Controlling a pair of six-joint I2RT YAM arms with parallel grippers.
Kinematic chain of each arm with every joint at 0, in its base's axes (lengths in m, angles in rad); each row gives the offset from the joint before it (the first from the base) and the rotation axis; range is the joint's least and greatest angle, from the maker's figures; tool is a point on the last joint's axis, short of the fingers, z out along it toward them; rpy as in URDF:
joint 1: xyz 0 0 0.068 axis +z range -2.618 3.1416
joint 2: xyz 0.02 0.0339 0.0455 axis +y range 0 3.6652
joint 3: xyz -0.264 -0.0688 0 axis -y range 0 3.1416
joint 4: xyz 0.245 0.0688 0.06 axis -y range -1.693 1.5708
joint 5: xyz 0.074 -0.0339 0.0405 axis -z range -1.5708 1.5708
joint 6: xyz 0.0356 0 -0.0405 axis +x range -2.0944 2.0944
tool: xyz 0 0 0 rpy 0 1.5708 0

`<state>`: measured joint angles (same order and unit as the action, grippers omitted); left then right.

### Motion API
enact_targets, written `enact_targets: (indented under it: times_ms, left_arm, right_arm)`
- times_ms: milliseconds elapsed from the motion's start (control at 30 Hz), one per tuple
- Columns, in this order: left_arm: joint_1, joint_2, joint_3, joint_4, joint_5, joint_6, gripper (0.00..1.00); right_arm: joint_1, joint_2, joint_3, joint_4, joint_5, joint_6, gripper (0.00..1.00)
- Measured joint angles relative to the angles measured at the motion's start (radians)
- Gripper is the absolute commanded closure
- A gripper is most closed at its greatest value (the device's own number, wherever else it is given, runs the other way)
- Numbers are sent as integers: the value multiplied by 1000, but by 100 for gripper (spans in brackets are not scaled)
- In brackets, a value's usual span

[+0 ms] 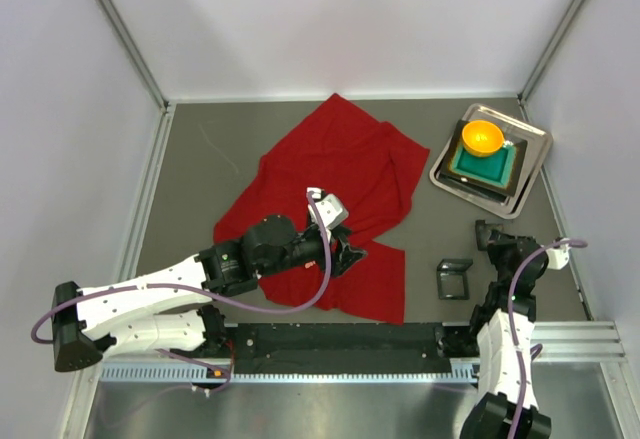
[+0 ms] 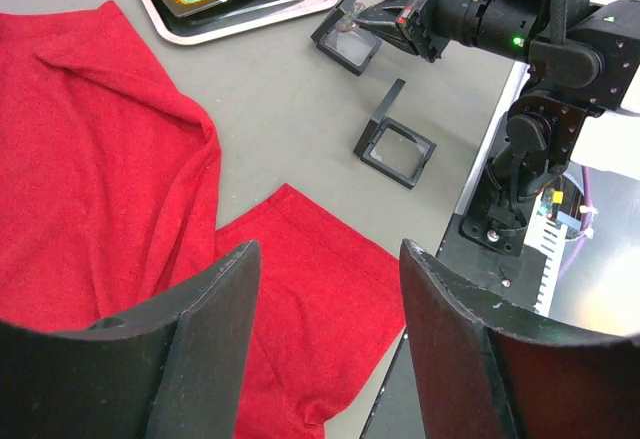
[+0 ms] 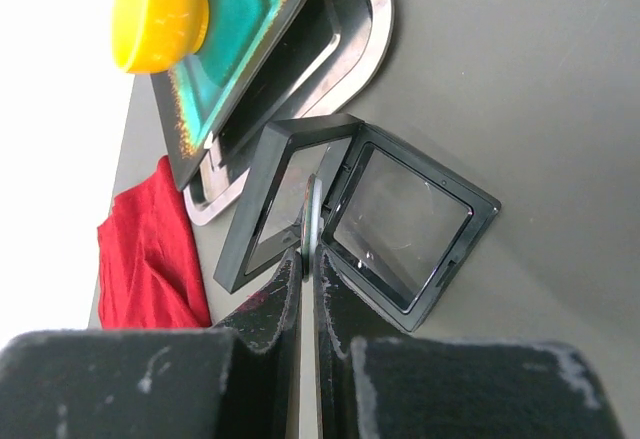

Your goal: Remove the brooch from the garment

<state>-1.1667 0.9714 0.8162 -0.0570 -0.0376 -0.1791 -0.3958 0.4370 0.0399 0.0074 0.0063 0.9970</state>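
Overhead, two wrist close-ups; garment (image 1: pixel 340 164) shared

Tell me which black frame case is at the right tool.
The case beside the tray, with the shut right tool at its open lid; the other case lies alone, nearer the garment.

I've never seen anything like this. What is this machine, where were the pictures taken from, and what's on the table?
It is a robot: a left arm and a right arm bolted at a table's near edge. One picture looks down from above; the other two come from a camera on each wrist. The left gripper stands open, holding nothing, over a red shirt. The right gripper is shut, tips at an open black case; whether it pinches anything I cannot tell. A second case lies nearby, and a metal tray carries a teal dish and an orange bowl. I cannot find the brooch.
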Motion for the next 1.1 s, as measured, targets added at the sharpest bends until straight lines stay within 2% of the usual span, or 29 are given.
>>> enact_targets:
  times_ms: [167,367,533,600,833,1100]
  left_arm:
    - [0,0,0,0,6,0,37]
    - [0,0,0,0,11,0,37]
    - [0,0,0,0,14,0,37]
    - [0,0,0,0,14,0,37]
    - [0,0,0,0,19,0,37]
    - [1,0,0,-5,18,8,37]
  right_arm:
    - [0,17,0,-2,2,1,90]
    - [0,83,0,-3,3,-1,88]
    - [0,98,0,-27,8,-5,82]
    - [0,84,0,-50,13,-11,77]
    - [0,19,3,-147,37,-26,46]
    - [-1,1,166,-415,108,-37,39]
